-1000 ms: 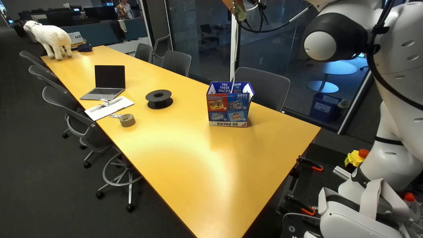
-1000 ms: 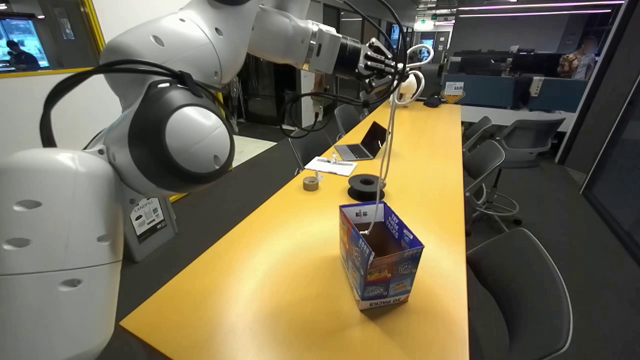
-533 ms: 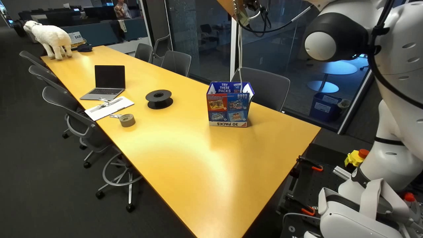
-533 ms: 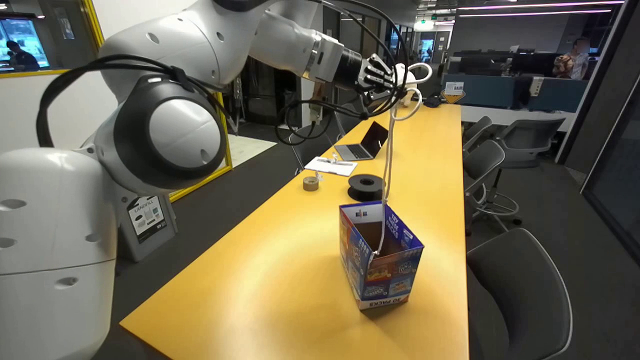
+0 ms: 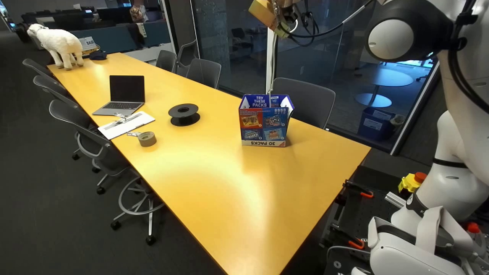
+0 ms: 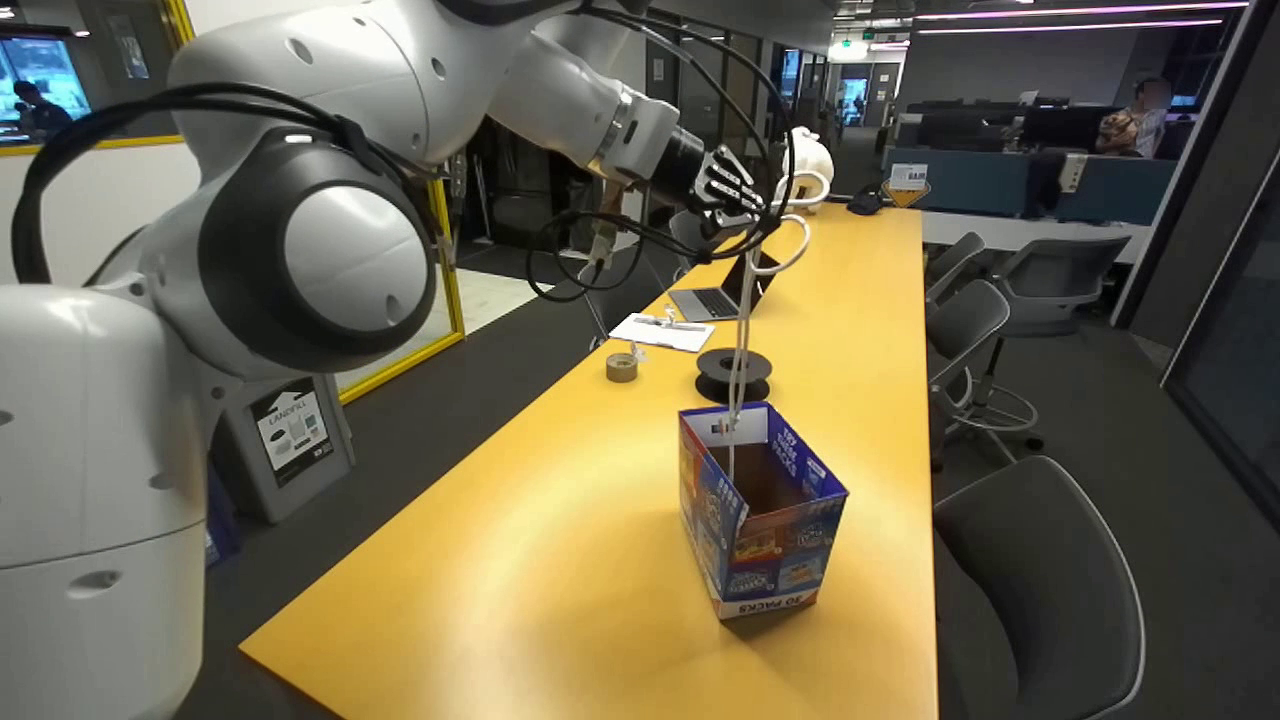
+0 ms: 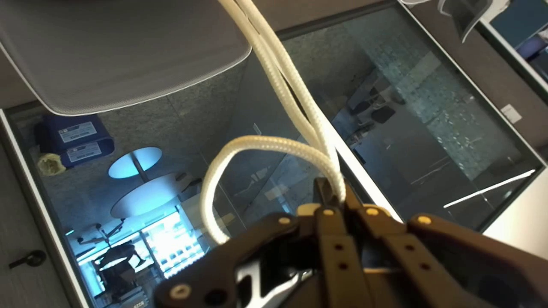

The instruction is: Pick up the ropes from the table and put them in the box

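Whitish braided rope [image 7: 323, 137] dangles from black two-fingered gripper [image 7: 338, 201] into blue-and-red cardboard box [image 5: 263, 128]

The rope [image 6: 745, 310], folded double, drops in an exterior view from the upper centre of the frame as two pale strands that meet at a small lump near the box's rim; a single strand shows below it. In both exterior views the lower end passes inside the walls, and whether it rests on the bottom cannot be told. The upper part sticks out past the fingers in loose loops, one of them curling left of centre in the wrist view.

At the lower centre of the wrist view the fingers are pressed together on the rope. A white robot arm [image 6: 340, 80] extends from the left of the frame in an exterior view.

The box stands mouth upward on a long yellow table [image 5: 214, 179], its "30 PACKS" lettering upside down. Left of it in an exterior view lie a black spool [image 5: 175, 111], a tan tape roll [image 5: 147, 139], a white clipboard [image 5: 133, 124] and a silver laptop [image 5: 127, 89]. A white woolly sheep figure [image 5: 57, 40] stands at the far end, upper left. Grey chairs [image 5: 305, 101] line both long sides.
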